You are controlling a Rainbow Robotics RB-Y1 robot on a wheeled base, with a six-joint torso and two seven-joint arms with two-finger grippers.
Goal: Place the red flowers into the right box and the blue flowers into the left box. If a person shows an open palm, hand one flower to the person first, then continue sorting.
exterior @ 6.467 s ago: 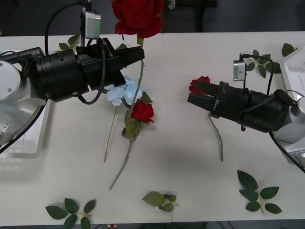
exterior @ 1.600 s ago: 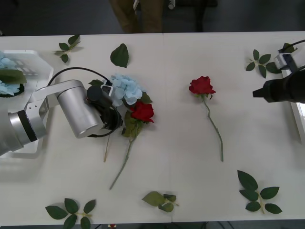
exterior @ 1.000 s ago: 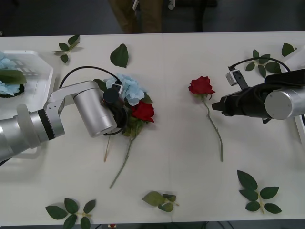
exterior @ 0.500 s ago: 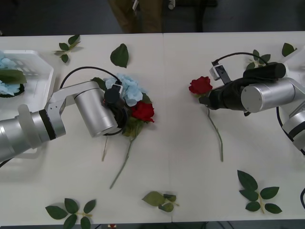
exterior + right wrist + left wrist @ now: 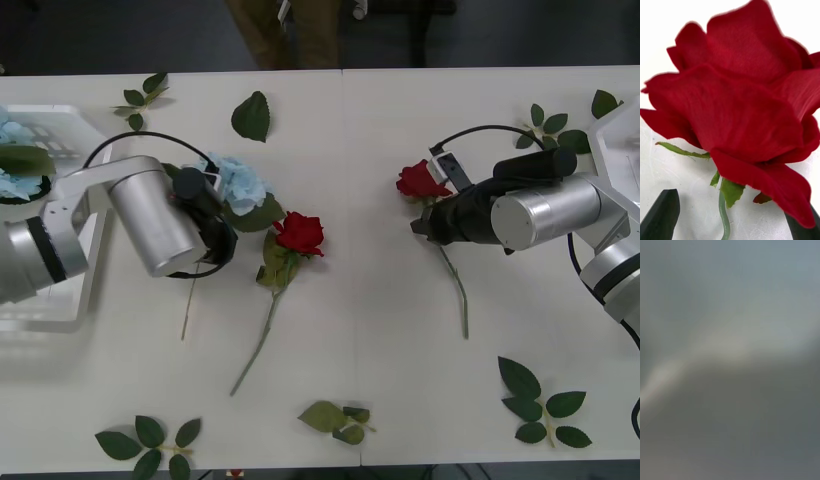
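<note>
Fingers [image 5: 662,213] of our right claw [image 5: 418,226] spread around the rose [image 5: 422,181] stem; left claw [image 5: 212,222] at the hydrangea [image 5: 236,183], grip untellable.

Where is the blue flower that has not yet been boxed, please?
In the front view, the blue flower lies left of centre on the table, against the left gripper, with a red rose just to its right.
</note>
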